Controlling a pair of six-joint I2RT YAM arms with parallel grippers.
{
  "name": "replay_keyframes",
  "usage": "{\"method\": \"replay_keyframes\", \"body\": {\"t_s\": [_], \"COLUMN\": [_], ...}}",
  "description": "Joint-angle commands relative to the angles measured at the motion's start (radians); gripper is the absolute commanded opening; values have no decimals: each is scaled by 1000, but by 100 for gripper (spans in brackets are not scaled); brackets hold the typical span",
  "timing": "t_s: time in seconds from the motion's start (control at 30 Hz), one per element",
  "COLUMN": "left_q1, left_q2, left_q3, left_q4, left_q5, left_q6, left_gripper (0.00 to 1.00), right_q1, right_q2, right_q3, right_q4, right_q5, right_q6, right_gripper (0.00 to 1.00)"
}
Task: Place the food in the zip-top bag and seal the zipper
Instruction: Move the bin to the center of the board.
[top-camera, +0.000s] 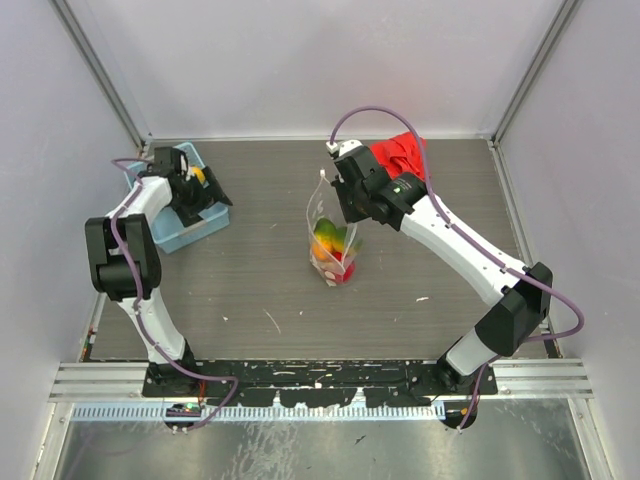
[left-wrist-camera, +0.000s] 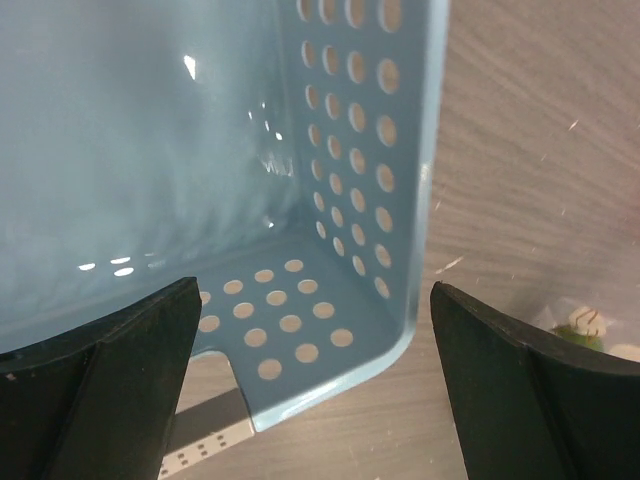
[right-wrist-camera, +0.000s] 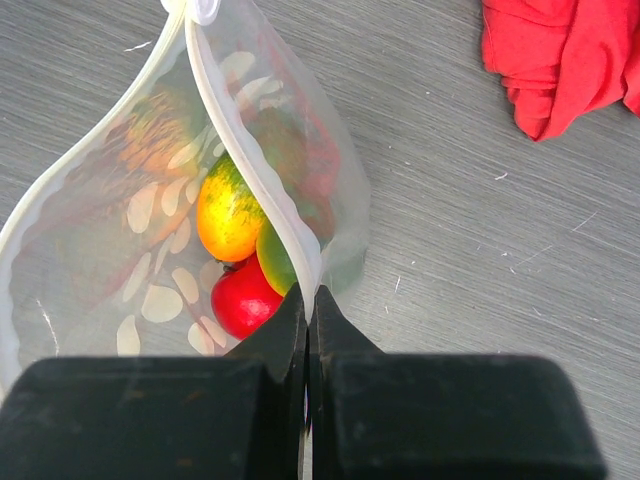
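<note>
The zip-top bag (top-camera: 333, 245) stands near the table's middle, clear with white dots. My right gripper (right-wrist-camera: 308, 298) is shut on the bag's top rim, on the white zipper (right-wrist-camera: 250, 140) strip; from above, this right gripper (top-camera: 346, 220) is at the bag's right top corner. The bag's mouth gapes open to the left of the strip. Inside lies the food: a yellow-orange fruit (right-wrist-camera: 228, 212), a red one (right-wrist-camera: 243, 300) and a green one (right-wrist-camera: 275, 262). My left gripper (left-wrist-camera: 312, 330) hangs open over the near corner of the blue basket (left-wrist-camera: 330, 330), holding nothing.
The light blue perforated basket (top-camera: 178, 232) sits at the back left by the wall. A red cloth (top-camera: 398, 152) lies bunched at the back right, seen also in the right wrist view as the red cloth (right-wrist-camera: 560, 60). Walls enclose three sides.
</note>
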Motion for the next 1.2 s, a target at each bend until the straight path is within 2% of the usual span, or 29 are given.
{"method": "replay_keyframes", "body": {"t_s": [0.0, 0.33, 0.47, 0.67, 0.83, 0.97, 1.17], "left_q1": [-8, -49, -50, -50, -47, -35, -19], "left_q2": [-120, -333, -424, -465, -427, -347, -186], "left_q3": [-52, -287, -322, -192, -118, -46, 79], "left_q4": [-33, -66, -83, -173, -163, -139, -138], "left_q5": [77, 137, 114, -102, -315, -377, -436], "left_q6": [-15, 0, 11, 74, 103, 96, 102], "left_gripper": [98, 98, 98, 98, 99, 100, 93], "right_q1": [-6, -6, -5, -6, -5, -6, -6], "right_q2": [-48, -57, -51, -57, -57, -57, -59], "right_q3": [8, 10, 16, 8, 1, 0, -4], "right_q4": [45, 45, 45, 45, 47, 51, 50], "right_q5": [-9, -5, -9, -14, -15, -15, -14], "right_q6": [0, 0, -5, -6, -8, -10, -10], "right_gripper": [0, 0, 0, 0, 0, 0, 0]}}
